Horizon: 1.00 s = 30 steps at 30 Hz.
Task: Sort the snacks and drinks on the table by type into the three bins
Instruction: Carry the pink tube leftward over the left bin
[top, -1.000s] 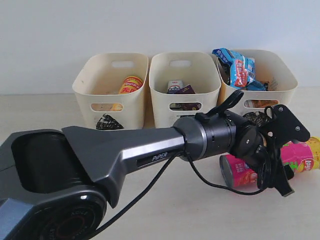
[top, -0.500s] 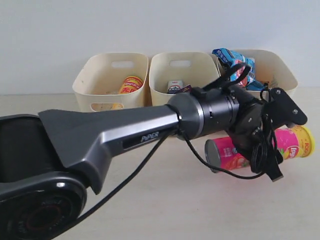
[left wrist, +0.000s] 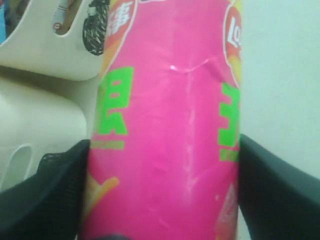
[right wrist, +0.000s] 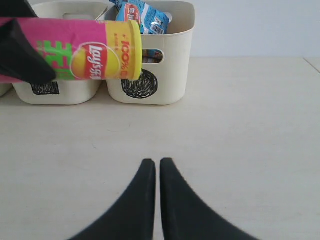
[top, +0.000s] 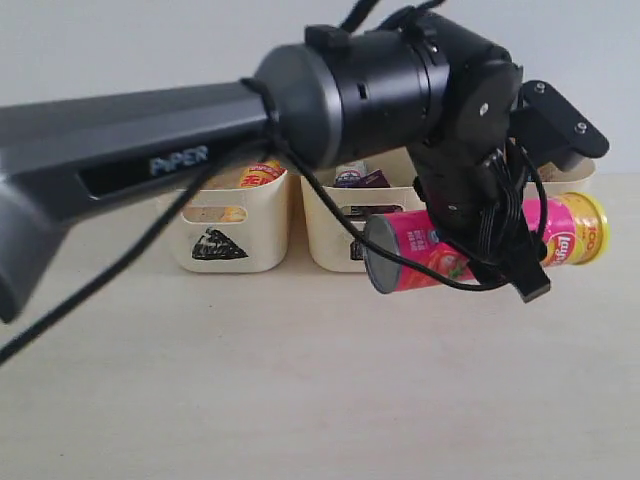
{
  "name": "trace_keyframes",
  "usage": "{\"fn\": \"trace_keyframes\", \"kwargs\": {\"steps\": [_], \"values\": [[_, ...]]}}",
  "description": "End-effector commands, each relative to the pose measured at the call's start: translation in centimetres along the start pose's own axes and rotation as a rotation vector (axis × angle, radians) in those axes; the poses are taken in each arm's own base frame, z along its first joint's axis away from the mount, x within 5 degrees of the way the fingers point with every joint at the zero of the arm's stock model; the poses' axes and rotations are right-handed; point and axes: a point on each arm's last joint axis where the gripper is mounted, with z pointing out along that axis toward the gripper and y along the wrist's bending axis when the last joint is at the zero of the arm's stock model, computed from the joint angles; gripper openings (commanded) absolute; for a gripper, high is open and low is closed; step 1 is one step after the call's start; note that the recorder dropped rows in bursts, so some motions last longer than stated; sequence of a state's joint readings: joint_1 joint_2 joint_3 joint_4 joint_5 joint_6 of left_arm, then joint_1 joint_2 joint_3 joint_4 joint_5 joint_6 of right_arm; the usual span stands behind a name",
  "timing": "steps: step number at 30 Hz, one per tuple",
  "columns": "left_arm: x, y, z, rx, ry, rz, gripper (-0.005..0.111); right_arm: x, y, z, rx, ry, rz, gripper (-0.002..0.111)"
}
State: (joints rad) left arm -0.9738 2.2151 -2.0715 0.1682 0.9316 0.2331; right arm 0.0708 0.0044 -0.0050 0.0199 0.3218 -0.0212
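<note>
The left claw (left wrist: pixel 162 197) grasps the pink tube (top: pixel 480 250) mid-length, clear of the counter (top: pixel 300 400), its long axis level along the bin row. The triangle bin (top: pixel 255 245), holding the yellow tube (top: pixel 262 172), lies leftward. The right claw (right wrist: pixel 157 200) hangs clenched and empty.

I am facing a plain, pale grey-white wall (top: pixel 100 40); it is running smooth and even across the whole back of the scene. In front of it the table (top: pixel 200 400) is spreading toward me, pale beige with faint wood grain; its far edge is meeting the wall in a straight, level line. Soft, diffuse light is lying over everything, leaving only dim, blurred shadows on the tabletop; in my right wrist view the same beige surface is stretching away to the wall, which is looking almost white there.
</note>
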Motion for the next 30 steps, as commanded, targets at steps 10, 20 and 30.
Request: {"fn": "trace_keyframes", "kwargs": {"steps": [10, 20, 30], "values": [[5.1, 3.9, -8.4, -0.108, -0.079, -0.179, 0.004, 0.0, 0.0, 0.0, 0.003, -0.011, -0.003, 0.000], [11.2, 10.6, -12.2, -0.249, -0.156, -0.457, 0.004, 0.0, 0.0, 0.0, 0.003, -0.011, -0.003, 0.000], [15.0, 16.8, -11.5, -0.388, -0.337, -0.697, 0.004, 0.0, 0.0, 0.0, 0.003, -0.011, -0.003, 0.000]]}}
